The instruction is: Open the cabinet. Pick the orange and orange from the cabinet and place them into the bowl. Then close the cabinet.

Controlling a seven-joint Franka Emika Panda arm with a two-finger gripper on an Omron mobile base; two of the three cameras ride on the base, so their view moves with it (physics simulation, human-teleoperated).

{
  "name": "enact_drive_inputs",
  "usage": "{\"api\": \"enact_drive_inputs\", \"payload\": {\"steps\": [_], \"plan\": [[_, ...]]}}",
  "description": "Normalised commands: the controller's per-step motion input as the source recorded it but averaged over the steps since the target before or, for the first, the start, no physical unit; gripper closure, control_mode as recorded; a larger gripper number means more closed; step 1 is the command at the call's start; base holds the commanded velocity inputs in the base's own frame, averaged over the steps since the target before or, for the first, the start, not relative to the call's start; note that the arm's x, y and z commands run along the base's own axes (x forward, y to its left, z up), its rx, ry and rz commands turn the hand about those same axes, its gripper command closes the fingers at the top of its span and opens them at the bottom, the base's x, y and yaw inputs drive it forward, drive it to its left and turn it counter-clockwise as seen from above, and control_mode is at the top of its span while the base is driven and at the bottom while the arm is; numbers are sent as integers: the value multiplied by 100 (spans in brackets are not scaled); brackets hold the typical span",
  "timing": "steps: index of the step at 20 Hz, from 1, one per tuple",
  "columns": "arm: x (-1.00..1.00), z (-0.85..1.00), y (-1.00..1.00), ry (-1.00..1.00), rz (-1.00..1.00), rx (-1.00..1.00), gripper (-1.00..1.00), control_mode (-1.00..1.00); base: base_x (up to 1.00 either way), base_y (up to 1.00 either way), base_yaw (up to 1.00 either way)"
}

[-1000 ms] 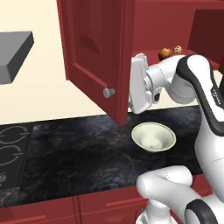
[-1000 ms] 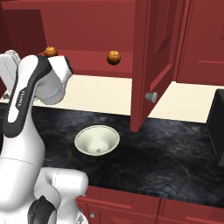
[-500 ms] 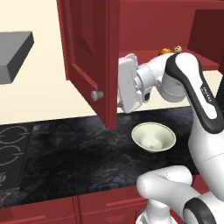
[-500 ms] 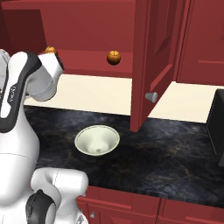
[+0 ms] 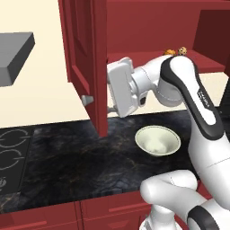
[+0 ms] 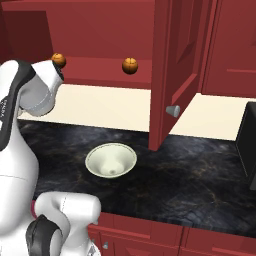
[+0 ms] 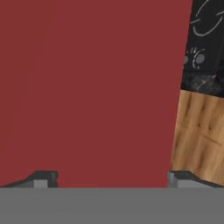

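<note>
Red cabinet (image 6: 95,35), both doors swung open; left door (image 5: 85,58) pressed close before the claw (image 7: 111,178). Claw: fingers spread wide, holding nothing. Oranges: one (image 6: 129,65) mid-shelf, another (image 6: 58,60) further left on the same shelf. Cream bowl (image 6: 111,160): on the black bench (image 6: 200,175) below the shelf, nothing inside.

Dark red cabinet (image 6: 180,75), orange oranges (image 6: 129,65), cream-white bowl (image 5: 173,141), black marbled counter (image 6: 200,175), white arm (image 5: 197,96)
</note>
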Motion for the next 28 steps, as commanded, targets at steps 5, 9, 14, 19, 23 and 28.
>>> {"api": "enact_drive_inputs", "payload": {"steps": [5,9,14,19,23,28], "plan": [[0,0,1,0,0,-1,-100,-100,0,0,0],[0,6,-6,0,0,-2,-100,-100,0,0,0],[-6,4,-46,-2,-4,-10,-100,-100,0,0,0],[-10,0,-79,-7,-2,-9,-100,-100,0,0,0],[0,0,-54,-17,0,-13,-100,-100,0,0,0],[0,0,-37,-16,-1,-16,-100,-100,0,0,0]]}}
